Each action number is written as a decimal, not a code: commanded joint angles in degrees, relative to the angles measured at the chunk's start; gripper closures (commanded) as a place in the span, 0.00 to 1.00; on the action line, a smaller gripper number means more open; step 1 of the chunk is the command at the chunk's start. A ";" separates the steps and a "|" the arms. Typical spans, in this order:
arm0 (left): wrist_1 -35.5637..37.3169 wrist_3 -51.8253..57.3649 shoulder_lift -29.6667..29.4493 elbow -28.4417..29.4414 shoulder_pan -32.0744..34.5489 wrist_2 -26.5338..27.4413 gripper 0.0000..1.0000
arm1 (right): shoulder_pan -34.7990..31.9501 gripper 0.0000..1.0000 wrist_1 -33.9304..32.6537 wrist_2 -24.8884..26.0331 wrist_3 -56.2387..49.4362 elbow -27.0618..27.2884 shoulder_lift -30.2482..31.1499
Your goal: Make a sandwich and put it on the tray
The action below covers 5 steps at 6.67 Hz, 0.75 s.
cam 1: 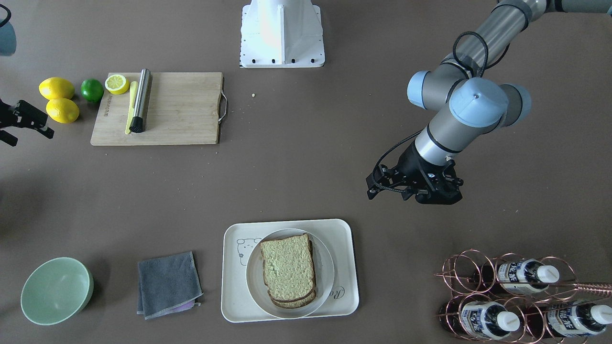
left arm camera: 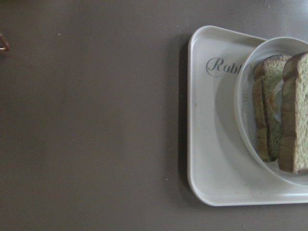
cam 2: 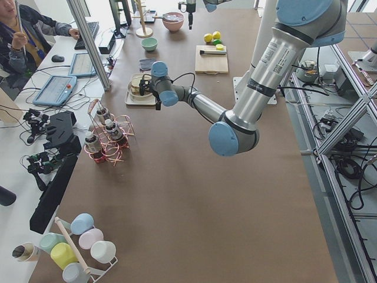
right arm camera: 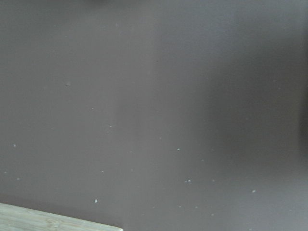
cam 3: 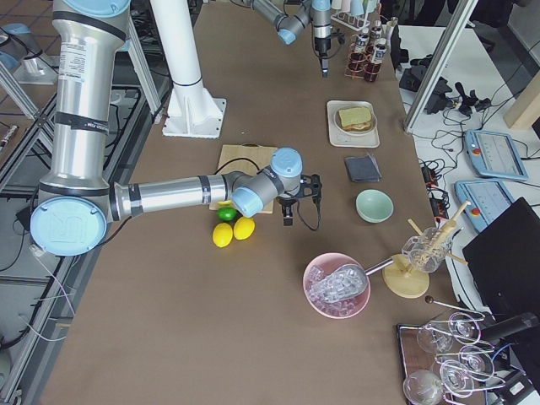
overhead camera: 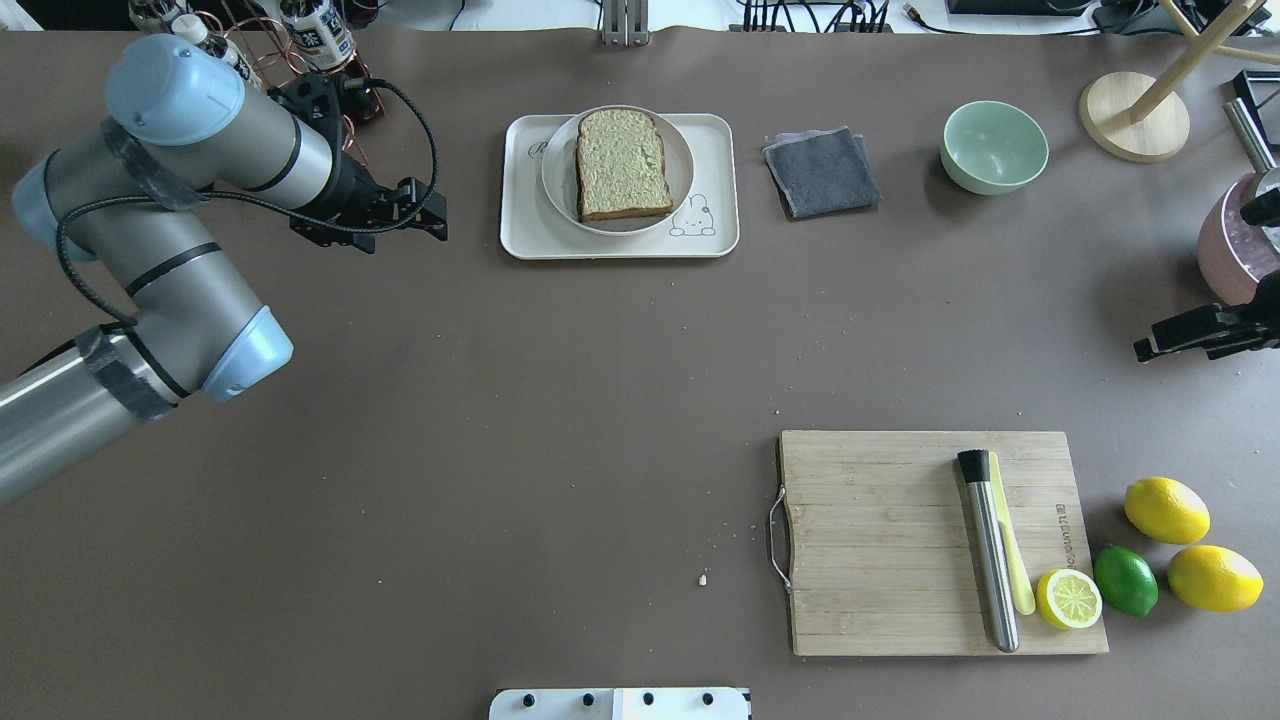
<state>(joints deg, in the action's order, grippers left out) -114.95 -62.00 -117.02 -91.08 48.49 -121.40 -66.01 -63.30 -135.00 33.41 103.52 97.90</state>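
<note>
The sandwich (cam 1: 288, 267), stacked slices of brown-crusted bread, lies on a round white plate (cam 1: 326, 267). The plate sits on the cream tray (cam 1: 344, 239) at the table's far side. The left wrist view shows the sandwich (left arm camera: 288, 115) with white egg between the slices, and the tray (left arm camera: 211, 144) with its "Rabbit" script. My left gripper (cam 1: 374, 186) hovers open and empty above bare table, apart from the tray, also seen overhead (overhead camera: 437, 212). My right gripper (cam 1: 28, 136) is open and empty near the lemons, about midway across the table.
A wooden cutting board (cam 1: 181, 110) holds a steel-handled tool (cam 1: 141, 100) and a lemon half (cam 1: 117, 84). Two lemons (cam 1: 62, 110) and a lime (cam 1: 92, 90) lie beside it. A grey cloth (cam 1: 168, 284), a green bowl (cam 1: 56, 290) and a copper bottle rack (cam 1: 521, 296) flank the tray.
</note>
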 commanded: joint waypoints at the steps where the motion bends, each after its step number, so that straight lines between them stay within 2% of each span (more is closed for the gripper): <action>1: 13.73 15.25 7.91 -12.41 2.20 0.29 0.03 | -7.69 0.00 -11.79 0.09 -17.15 0.01 -0.43; 3: 14.05 31.77 20.45 -17.97 7.55 -0.06 0.03 | -12.46 0.00 -21.91 4.89 -30.20 -0.07 -2.26; 4: 13.70 42.21 26.87 -18.78 14.28 -0.41 0.03 | -13.87 0.00 -26.31 7.53 -34.68 -0.25 -3.67; 5: 14.04 51.88 31.37 -17.65 22.01 -7.64 0.03 | -15.01 0.00 -27.48 8.69 -38.73 -1.03 -3.77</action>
<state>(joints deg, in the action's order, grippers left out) -101.13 -21.56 -91.75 -108.96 62.34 -123.57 -79.42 -87.84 -128.34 -0.04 103.15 94.81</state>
